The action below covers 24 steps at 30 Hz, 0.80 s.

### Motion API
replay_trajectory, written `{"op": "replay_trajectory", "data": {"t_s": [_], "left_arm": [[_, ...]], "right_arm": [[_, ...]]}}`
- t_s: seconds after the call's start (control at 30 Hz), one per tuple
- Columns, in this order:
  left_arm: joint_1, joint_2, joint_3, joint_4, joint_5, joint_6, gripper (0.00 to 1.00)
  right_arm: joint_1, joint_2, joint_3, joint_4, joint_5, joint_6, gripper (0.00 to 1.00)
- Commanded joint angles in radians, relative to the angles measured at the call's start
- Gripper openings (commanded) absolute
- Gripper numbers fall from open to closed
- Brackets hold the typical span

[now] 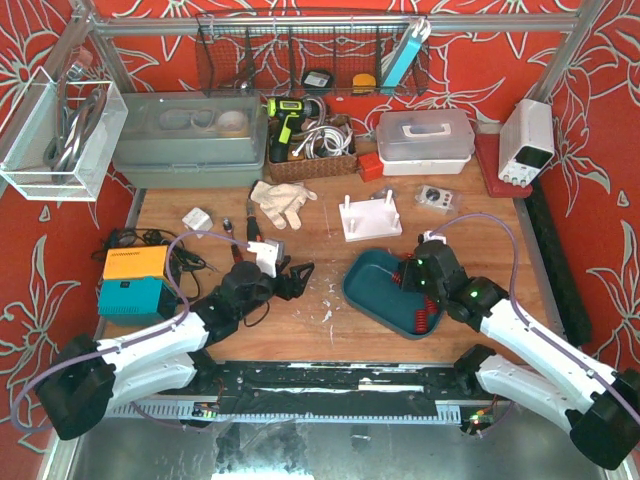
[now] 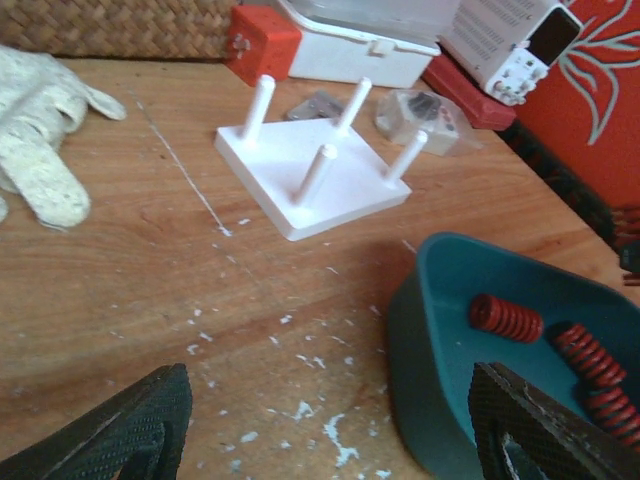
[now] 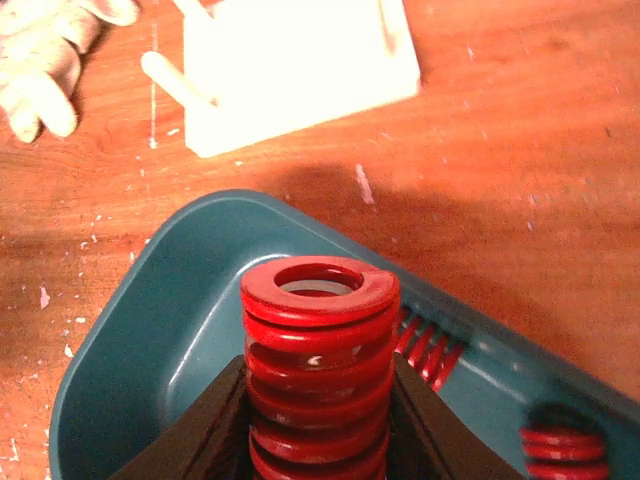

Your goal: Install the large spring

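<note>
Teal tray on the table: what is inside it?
Red springs: the large spring stands upright in the right gripper, and several smaller springs lie in the teal tray. Whatever sits beneath the gripper is hidden.

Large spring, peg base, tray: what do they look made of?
The large spring looks like steel: flat-section coils under glossy red paint, with small highlights. The peg base is matte white, either plastic or painted wood; the pictures don't show which. The tray is teal and smooth with rounded moulded corners, so probably plastic.
</note>
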Motion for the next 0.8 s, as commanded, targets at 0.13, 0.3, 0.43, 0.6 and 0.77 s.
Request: {"op": "replay_trajectory", "data": {"t_s": [0.13, 0.3, 0.43, 0.6, 0.77], "left_arm": [[-0.001, -0.027, -0.012, 0.072, 0.196, -0.076, 0.70], [-0.001, -0.038, 0.053, 0.050, 0.263, -0.076, 0.65], [-0.004, -0.037, 0.050, 0.131, 0.334, -0.069, 0.63], [-0.006, -0.014, 0.122, 0.072, 0.269, -0.139, 0.52], [-0.006, 0.036, 0.325, -0.164, 0.385, -0.205, 0.52]], "right_arm": [[0.014, -0.013, -0.074, 0.348, -0.076, -0.382, 0.09], [0.035, -0.038, -0.132, 0.548, -0.244, -0.490, 0.09], [0.039, -0.035, -0.140, 0.621, -0.218, -0.402, 0.09], [0.090, 0.002, -0.096, 0.665, -0.338, -0.511, 0.09], [0.114, 0.004, -0.176, 0.825, -0.319, -0.736, 0.07]]}}
